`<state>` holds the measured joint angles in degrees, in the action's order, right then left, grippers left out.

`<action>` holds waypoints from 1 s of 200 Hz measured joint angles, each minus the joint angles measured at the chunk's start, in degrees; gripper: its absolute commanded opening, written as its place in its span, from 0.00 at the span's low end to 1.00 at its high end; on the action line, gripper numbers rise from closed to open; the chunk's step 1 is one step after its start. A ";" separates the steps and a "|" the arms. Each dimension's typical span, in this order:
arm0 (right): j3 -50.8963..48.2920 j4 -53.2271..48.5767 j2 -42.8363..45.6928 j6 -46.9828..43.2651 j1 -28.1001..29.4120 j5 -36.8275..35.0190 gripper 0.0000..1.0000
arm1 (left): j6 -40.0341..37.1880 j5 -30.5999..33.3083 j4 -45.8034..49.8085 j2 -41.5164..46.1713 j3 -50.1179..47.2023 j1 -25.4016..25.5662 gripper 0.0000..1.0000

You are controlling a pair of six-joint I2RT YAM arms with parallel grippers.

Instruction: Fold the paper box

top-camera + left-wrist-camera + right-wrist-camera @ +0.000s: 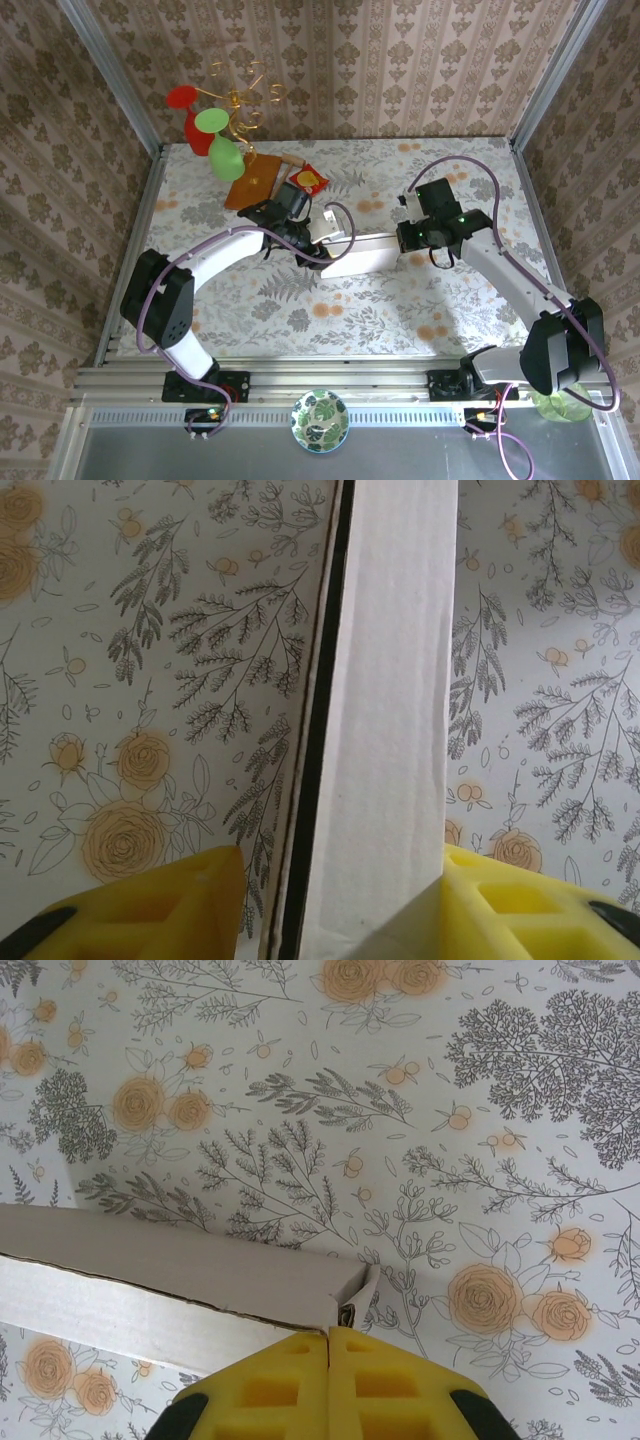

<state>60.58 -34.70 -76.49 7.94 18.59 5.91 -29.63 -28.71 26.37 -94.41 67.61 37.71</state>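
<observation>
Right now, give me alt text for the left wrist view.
An off-white thin cardboard paper box runs up the frame as a narrow panel between the left hand's two yellow foam fingers, which sit apart. A floral-printed tablecloth lies beneath.

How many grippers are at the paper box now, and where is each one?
2. The left gripper straddles a wall of the paper box, its fingers apart. The right gripper is shut at the box's corner, at its right end in the top view.

floral-clothed table (420, 300) carries the paper box (375, 258) (mid-table), a wooden board (250, 182) farther back.
</observation>
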 measured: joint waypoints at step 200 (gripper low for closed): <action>-8.70 12.79 3.87 5.95 1.95 -4.61 0.00 | 4.50 -2.62 -0.59 -0.81 0.31 -0.85 0.38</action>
<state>51.88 -21.91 -72.62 13.89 20.53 1.30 -25.12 -31.33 25.78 -95.22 67.92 36.86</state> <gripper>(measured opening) 0.059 0.366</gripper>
